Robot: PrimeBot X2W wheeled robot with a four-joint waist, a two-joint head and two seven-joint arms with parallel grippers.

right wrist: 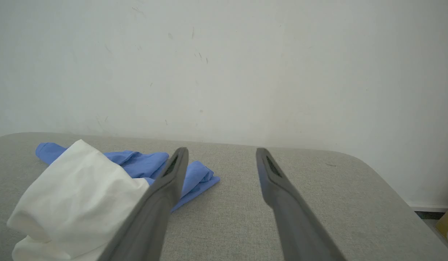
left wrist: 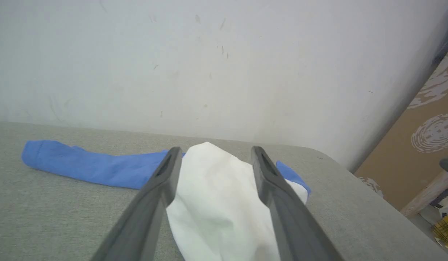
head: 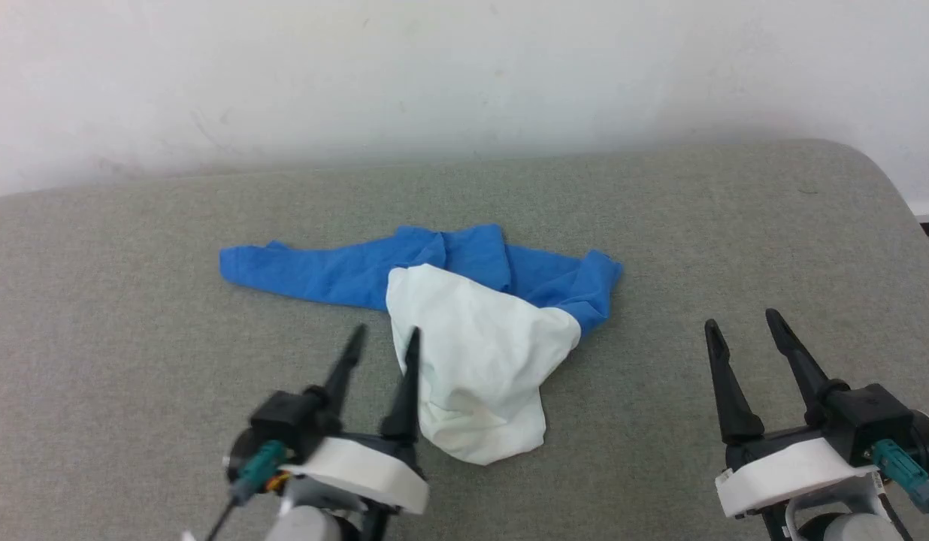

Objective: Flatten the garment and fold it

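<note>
One shirt (head: 479,376) is noted, lying crumpled near the middle of a grey cloth-covered table (head: 134,338), in front of a white wall (head: 464,75). The body is white and is heaped in a rounded, creased mound toward the near edge, with its lower part folded under. The blue part lies behind it, toward the wall. One blue sleeve (head: 299,274) is stretched flat out to the left; a second blue mass (head: 577,289), probably the other sleeve, is bunched at the right, though the folds make this hard to confirm. No lettering is seen on the exposed white. Two grippers are counted. The left gripper (head: 387,330) is held at the left edge of the white mound with its two fingers spread and nothing clamped between them; whether the inner finger touches the cloth cannot be told. The right gripper (head: 741,318) is held well apart from the shirt, over bare table, its fingers likewise spread and empty.
</note>
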